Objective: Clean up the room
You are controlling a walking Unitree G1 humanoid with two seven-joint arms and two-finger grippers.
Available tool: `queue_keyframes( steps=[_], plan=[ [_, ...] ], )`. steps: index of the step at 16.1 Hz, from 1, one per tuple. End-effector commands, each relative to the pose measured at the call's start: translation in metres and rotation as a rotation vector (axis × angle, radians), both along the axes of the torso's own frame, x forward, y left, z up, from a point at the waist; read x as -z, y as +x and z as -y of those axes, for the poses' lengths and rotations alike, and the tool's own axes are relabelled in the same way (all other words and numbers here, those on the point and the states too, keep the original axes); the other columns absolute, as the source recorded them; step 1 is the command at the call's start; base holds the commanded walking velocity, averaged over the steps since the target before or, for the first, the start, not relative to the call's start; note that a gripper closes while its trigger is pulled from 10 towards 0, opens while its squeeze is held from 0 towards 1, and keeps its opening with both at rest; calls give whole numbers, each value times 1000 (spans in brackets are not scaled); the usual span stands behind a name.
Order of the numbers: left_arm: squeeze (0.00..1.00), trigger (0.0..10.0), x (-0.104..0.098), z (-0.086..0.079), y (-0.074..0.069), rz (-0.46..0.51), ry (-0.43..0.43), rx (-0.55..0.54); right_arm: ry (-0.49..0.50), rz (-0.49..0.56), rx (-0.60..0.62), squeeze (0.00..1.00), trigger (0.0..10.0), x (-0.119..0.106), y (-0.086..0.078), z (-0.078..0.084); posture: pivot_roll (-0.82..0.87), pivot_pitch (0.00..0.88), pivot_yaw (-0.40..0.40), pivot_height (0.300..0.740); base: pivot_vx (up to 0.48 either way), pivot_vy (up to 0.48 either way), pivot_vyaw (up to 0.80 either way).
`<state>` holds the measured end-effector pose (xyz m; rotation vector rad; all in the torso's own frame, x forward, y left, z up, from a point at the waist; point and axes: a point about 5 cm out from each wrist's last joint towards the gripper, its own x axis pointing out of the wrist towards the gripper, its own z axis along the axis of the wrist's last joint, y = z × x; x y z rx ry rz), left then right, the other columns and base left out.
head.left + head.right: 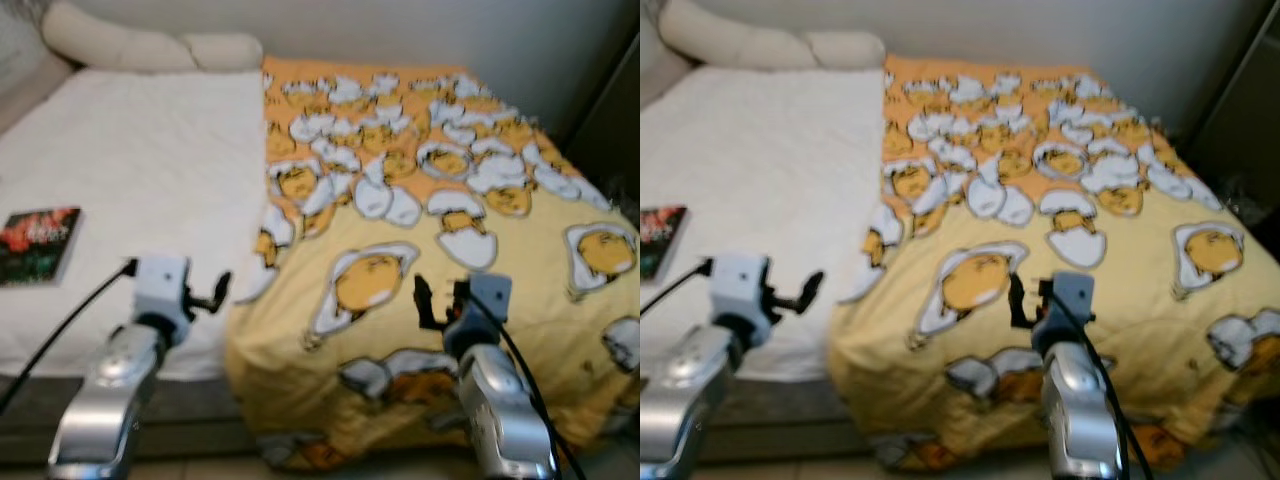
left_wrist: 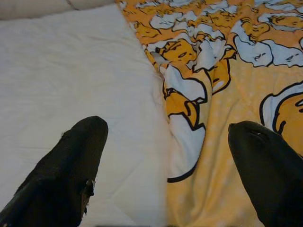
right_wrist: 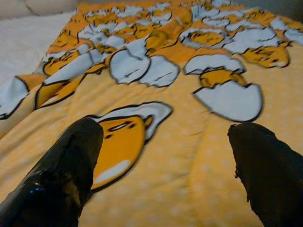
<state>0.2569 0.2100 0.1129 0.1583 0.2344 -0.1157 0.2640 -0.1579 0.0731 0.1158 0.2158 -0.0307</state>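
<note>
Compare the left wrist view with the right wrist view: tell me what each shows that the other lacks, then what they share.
The left wrist view looks between the open left gripper at the blanket's folded-back side edge, where it meets the bare white mattress. The right wrist view looks between the open right gripper at the spread top of the blanket, with a large printed egg figure near one finger. Both share the yellow cartoon blanket, black fingers spread wide and holding nothing, and some white mattress, which in the right wrist view is just a corner strip.
</note>
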Motion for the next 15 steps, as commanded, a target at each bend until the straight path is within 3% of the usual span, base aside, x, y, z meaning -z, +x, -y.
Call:
queue_keyframes(
  steps=[1, 7, 8, 11, 13, 15],
  plan=[
    [86, 10000, -1, 8, 4, 11, -1, 26, -12, 1, -7, 1000, 10000, 1, 0, 2, 93, 0, -27, 740, 0, -356, 0],
    [86, 10000, -2, 13, 9, 22, 5, 52, -43, 11, -45, 1000, 10000, 0, 7, -4, 92, 0, -12, 740, 0, -356, 0],
    [82, 10000, -5, 16, 11, 32, 5, 56, -18, 18, -54, 1000, 10000, 0, 9, -7, 137, 0, -45, 740, 0, -356, 0],
    [86, 10000, -8, 17, 17, 42, 12, 63, -55, 16, -118, 1000, 10000, 2, 10, -19, 105, 0, -10, 740, 0, -354, 0],
    [90, 10000, -6, 17, 18, 37, 7, 59, -67, -18, -86, 1000, 10000, 7, 11, -15, 101, 0, -8, 740, 0, -345, 0],
    [86, 10000, -4, 15, 19, 33, 0, 46, -59, 20, -99, 1000, 10000, 2, 14, -14, 82, 0, 1, 740, 0, -349, 0]
  ],
)
